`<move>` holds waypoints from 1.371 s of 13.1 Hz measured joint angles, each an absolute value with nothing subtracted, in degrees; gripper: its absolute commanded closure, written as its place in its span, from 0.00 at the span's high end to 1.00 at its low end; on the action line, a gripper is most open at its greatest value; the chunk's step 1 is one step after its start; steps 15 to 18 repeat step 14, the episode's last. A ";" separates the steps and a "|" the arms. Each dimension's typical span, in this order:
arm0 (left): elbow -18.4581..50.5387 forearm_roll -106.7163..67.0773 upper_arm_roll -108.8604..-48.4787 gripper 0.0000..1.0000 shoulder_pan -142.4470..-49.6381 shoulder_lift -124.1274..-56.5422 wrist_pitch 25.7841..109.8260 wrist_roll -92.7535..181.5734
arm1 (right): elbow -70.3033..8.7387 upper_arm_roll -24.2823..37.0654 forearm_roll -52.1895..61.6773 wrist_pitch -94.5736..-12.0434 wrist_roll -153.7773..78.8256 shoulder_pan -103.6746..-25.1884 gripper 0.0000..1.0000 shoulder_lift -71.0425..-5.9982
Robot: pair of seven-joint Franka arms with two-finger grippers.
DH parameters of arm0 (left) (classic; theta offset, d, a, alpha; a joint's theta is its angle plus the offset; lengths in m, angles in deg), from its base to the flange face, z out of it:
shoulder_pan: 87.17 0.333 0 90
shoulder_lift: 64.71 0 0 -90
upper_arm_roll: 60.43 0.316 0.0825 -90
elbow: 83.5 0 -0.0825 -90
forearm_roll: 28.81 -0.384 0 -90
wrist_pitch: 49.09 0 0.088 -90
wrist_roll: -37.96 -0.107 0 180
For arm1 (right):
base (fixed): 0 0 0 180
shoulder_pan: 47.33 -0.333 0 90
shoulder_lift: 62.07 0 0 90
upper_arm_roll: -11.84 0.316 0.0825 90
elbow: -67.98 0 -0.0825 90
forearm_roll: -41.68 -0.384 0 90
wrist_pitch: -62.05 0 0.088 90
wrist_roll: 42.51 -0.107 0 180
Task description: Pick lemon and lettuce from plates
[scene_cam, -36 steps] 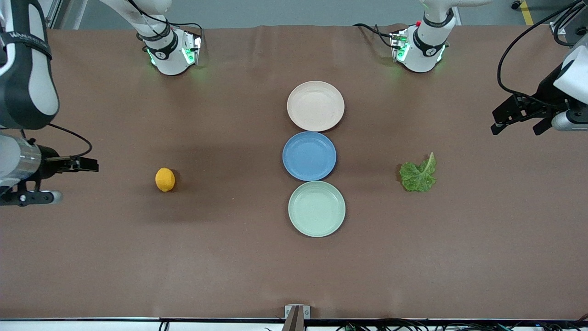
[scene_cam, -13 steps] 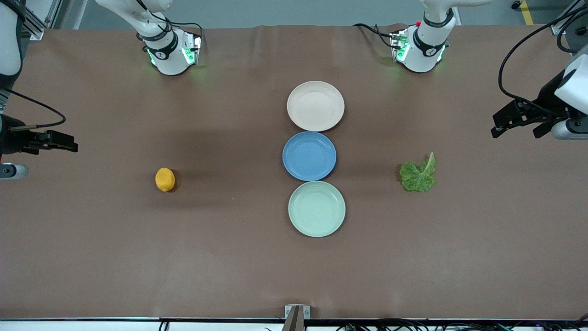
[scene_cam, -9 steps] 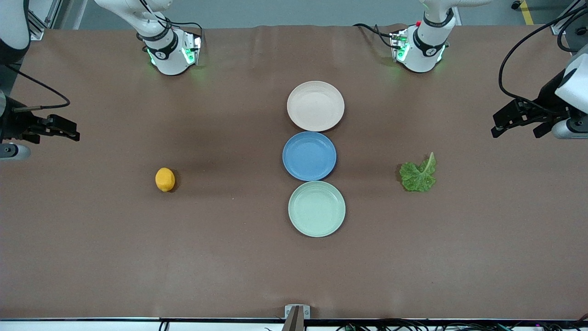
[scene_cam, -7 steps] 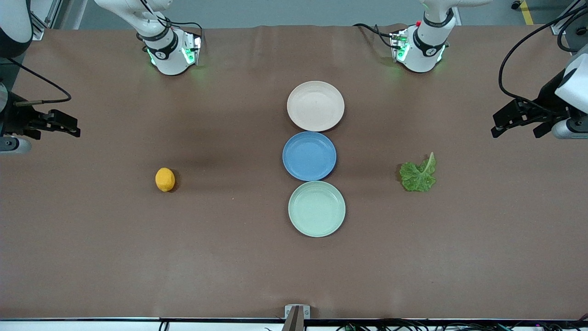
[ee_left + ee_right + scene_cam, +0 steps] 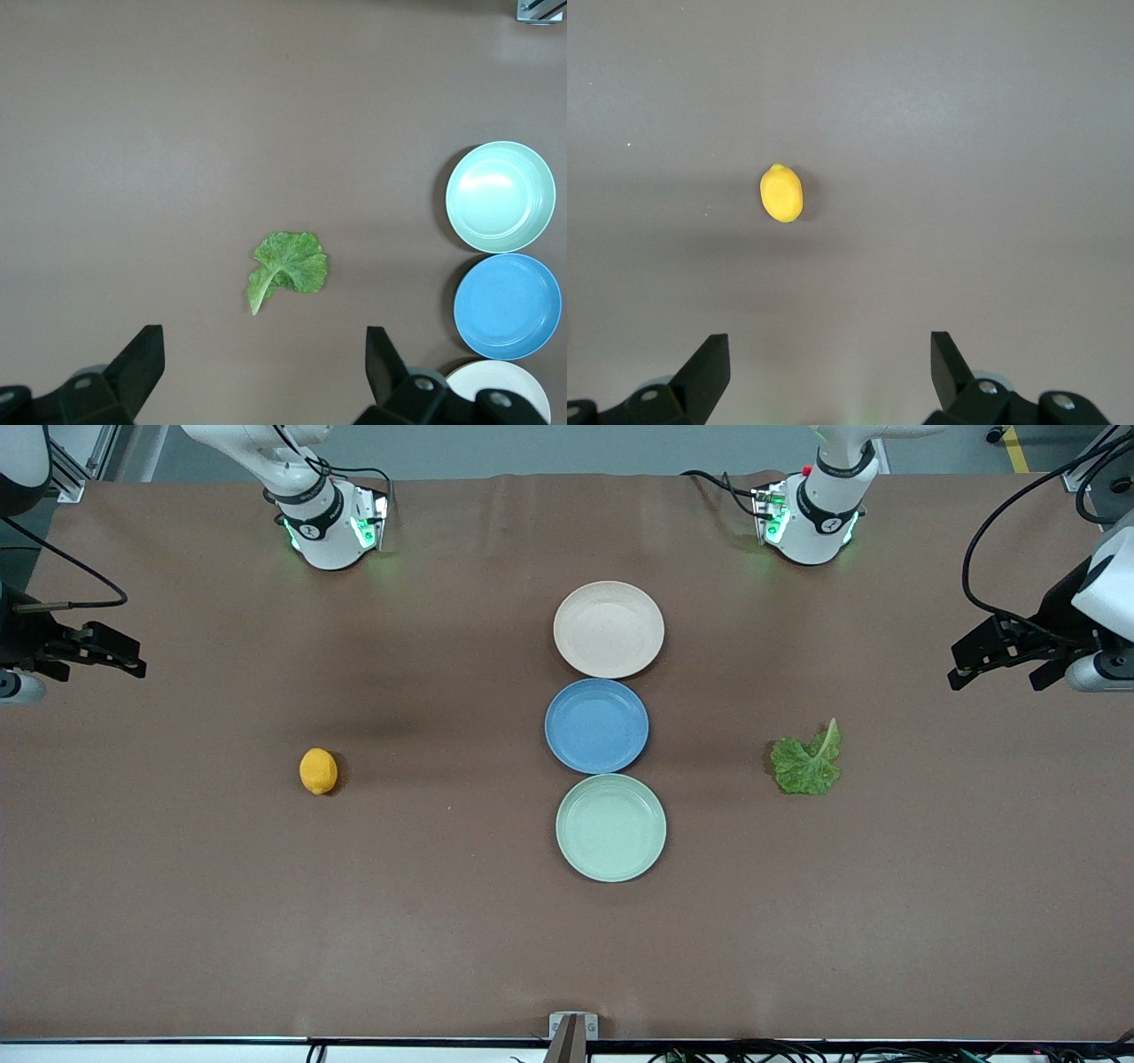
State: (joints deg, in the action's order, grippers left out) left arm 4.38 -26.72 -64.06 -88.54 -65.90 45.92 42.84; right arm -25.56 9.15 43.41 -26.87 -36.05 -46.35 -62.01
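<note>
The lemon (image 5: 318, 771) lies on the bare brown table toward the right arm's end, also in the right wrist view (image 5: 781, 193). The lettuce (image 5: 806, 762) lies flat on the table toward the left arm's end, also in the left wrist view (image 5: 288, 266). The beige-pink plate (image 5: 609, 629) and the mint plate (image 5: 610, 827) are both empty. My right gripper (image 5: 120, 660) hangs open and empty over the table's edge at its end, well off the lemon (image 5: 830, 347). My left gripper (image 5: 994, 677) hangs open and empty over the table near the lettuce (image 5: 264, 347).
An empty blue plate (image 5: 596, 725) sits between the two other plates, in a row down the table's middle. The arm bases (image 5: 330, 522) (image 5: 811, 518) stand at the table's edge farthest from the front camera. A metal bracket (image 5: 572, 1027) sits at the edge nearest it.
My right gripper has drifted along the table's end toward the bases' side, away from the lemon. The left gripper, lemon and lettuce have stayed put.
</note>
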 measured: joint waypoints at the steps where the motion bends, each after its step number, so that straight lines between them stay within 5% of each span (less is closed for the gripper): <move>1: 4.36 -26.72 -64.06 1.00 -88.54 -65.90 45.92 42.84 | -25.16 9.13 43.40 -26.36 -36.05 -46.36 1.00 -62.20; 18: 4.26 -26.72 -64.06 1.00 -88.53 -65.90 45.91 42.84 | -24.81 8.88 41.66 -25.54 -36.02 -47.94 1.00 -64.38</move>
